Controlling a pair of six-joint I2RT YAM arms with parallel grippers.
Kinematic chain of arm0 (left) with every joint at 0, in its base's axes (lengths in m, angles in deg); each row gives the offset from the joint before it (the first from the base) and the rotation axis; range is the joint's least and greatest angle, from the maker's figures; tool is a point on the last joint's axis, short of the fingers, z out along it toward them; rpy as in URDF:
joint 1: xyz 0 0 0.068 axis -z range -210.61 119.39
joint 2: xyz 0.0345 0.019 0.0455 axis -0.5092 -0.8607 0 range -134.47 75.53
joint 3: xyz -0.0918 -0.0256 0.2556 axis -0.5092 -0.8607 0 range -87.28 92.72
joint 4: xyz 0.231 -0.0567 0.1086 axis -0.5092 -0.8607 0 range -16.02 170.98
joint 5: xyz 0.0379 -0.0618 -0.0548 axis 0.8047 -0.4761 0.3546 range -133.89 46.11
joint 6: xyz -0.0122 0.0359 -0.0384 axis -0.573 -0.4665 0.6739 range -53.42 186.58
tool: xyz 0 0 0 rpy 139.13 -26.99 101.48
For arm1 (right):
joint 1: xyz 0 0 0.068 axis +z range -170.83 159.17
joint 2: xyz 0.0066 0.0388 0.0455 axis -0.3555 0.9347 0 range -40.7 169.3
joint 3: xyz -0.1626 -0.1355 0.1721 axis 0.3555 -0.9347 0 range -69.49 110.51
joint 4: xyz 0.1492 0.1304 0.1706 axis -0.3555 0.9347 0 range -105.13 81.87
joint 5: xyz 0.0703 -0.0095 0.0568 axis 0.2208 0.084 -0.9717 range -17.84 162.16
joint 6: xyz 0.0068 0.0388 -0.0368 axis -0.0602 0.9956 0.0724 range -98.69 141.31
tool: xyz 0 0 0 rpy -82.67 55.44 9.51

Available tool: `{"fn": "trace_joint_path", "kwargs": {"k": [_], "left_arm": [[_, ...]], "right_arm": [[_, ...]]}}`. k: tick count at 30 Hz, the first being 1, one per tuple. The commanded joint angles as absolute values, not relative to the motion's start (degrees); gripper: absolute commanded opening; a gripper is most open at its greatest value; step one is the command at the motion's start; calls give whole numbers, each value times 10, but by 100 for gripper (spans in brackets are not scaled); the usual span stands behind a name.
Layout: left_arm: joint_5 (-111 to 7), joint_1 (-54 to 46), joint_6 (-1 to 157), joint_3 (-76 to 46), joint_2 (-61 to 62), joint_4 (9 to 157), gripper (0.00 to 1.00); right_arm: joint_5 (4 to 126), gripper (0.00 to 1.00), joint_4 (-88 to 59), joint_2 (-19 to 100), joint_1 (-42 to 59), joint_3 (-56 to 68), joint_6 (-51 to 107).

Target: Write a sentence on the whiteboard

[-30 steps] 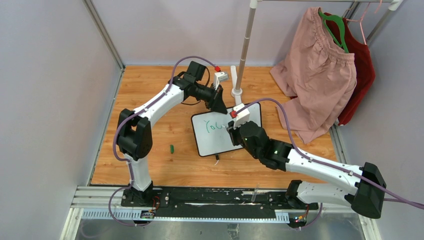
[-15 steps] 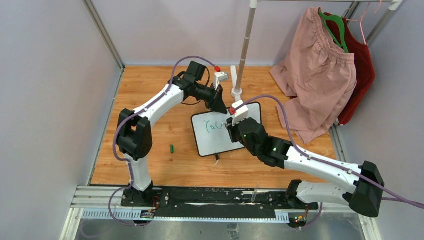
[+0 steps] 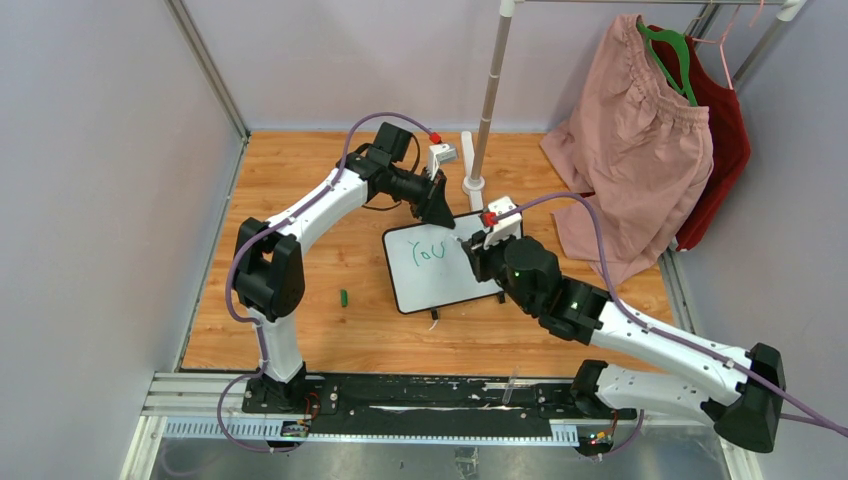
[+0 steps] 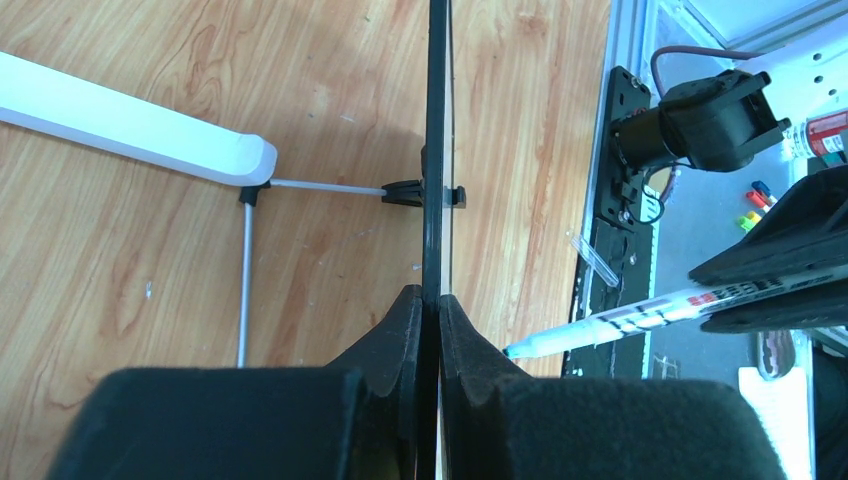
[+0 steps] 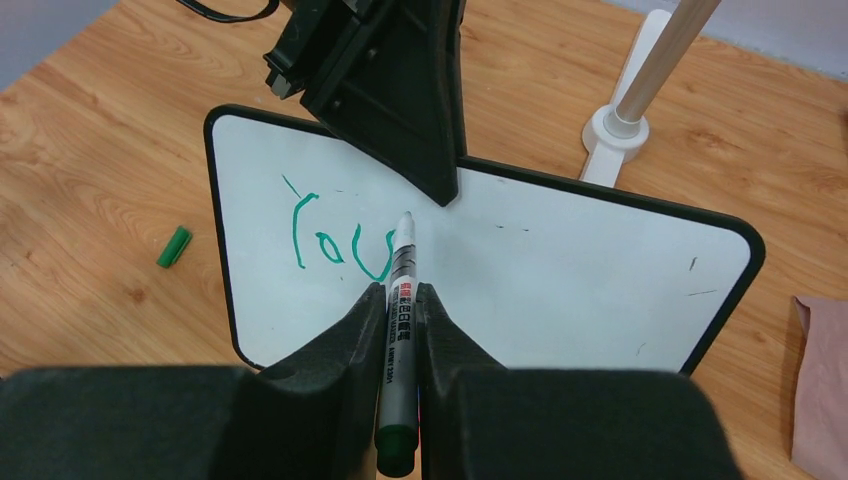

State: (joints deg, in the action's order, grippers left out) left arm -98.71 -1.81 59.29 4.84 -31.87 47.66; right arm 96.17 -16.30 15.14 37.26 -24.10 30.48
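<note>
Now, bare wooden surface [image 3: 290,160] lies left of the whiteboard [image 3: 430,282], one green cap [image 3: 343,297] on it. The left pincer [image 4: 430,297] clamps the board's top edge, arm arched over. The right pincer [image 5: 400,292] grips the marker [image 5: 402,262], its tip by the sentence [image 5: 335,240], which reads "You", forearm stretched low.
</note>
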Motion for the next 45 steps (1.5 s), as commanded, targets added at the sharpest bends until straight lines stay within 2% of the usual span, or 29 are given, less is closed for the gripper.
{"fn": "trace_joint_path", "kwargs": {"k": [1,14,20,30,45], "left_arm": [[-982,-13,592,45,-301,465,0],[-979,-13,595,43,-302,468,0],[-978,-13,594,42,-303,468,0],[-978,-13,595,45,-307,467,0],[-978,-13,595,44,-306,467,0]], "right_arm": [[974,0,-146,130,359,-259,309],[975,0,-146,117,344,-295,308],[982,0,-201,102,344,-308,307],[1020,0,-202,116,344,-292,289],[1006,0,-202,144,345,-277,286]]}}
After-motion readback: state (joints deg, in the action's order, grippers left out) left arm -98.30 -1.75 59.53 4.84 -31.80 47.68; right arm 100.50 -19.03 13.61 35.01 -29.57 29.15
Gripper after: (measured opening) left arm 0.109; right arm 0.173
